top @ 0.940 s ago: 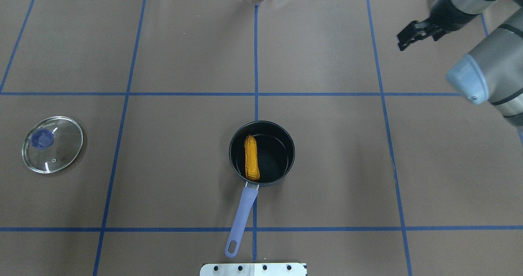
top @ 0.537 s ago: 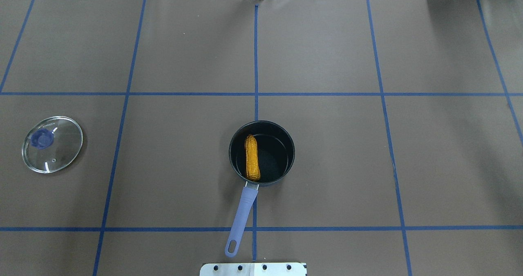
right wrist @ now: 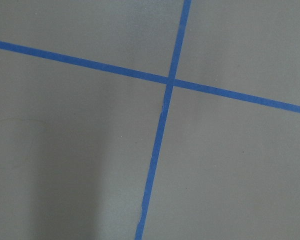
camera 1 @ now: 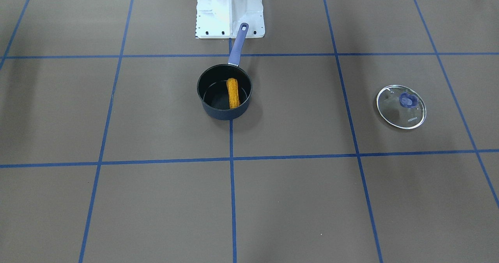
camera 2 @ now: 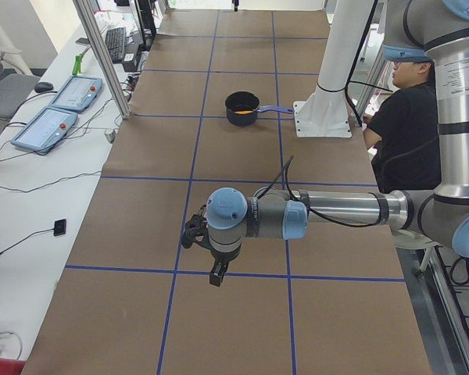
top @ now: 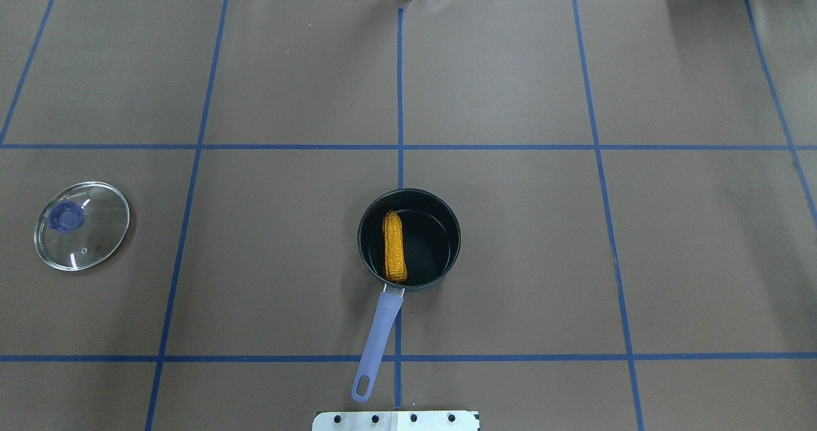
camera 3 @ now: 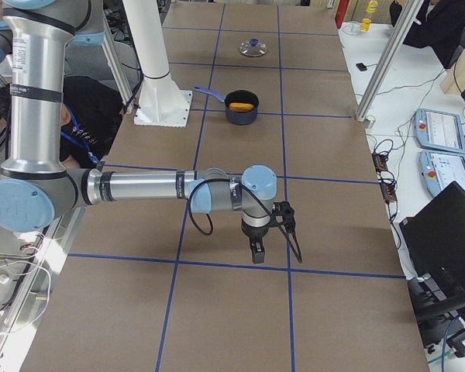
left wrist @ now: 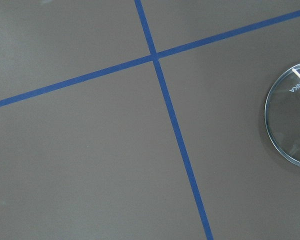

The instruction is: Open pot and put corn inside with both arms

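Note:
The black pot [top: 456,239] with a purple handle [top: 378,338] stands open at the table's middle. The orange-yellow corn [top: 394,246] lies inside it, along its left side; it also shows in the front-facing view [camera 1: 233,93]. The glass lid [top: 82,225] with a blue knob lies flat far to the left, and its edge shows in the left wrist view [left wrist: 292,115]. My left gripper [camera 2: 216,275] hangs above the table's left end, near the lid's side. My right gripper [camera 3: 257,252] hangs above the right end. I cannot tell whether either is open.
The white mounting base [camera 1: 229,9] stands just behind the pot's handle. Blue tape lines grid the brown table. An operator [camera 2: 406,117] sits behind the base. Control pendants [camera 2: 62,109] lie on the side bench.
My right arm and gripper have left the overhead view at its top right corner. The pot, corn and lid have not moved.

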Available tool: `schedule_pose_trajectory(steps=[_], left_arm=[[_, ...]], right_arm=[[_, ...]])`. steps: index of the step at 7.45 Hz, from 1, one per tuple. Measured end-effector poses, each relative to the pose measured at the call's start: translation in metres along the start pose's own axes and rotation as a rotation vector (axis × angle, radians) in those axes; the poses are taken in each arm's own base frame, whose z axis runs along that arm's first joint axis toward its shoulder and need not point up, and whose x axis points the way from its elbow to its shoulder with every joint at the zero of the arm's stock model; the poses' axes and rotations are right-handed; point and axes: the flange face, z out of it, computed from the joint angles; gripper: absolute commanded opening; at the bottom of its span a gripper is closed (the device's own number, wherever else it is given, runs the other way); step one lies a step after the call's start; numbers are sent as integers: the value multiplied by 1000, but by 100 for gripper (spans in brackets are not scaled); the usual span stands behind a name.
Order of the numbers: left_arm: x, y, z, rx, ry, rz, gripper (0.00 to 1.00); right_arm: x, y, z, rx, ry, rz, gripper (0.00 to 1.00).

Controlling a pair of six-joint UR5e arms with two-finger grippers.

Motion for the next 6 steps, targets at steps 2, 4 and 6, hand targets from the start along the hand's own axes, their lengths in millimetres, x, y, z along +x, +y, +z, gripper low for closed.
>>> schedule_pose_trajectory(steps=[2, 4, 6], left_arm=[[0, -2, 1, -16, -8, -13, 98], [0, 0, 2, -19, -5, -12, 98], [0, 1, 3, -20, -7, -6, 98]], right_arm=[[2, 1, 2, 6, 1, -3, 100], [2, 1, 2, 7, 1, -4, 100], [3, 1, 3, 5, 1, -3, 100]])
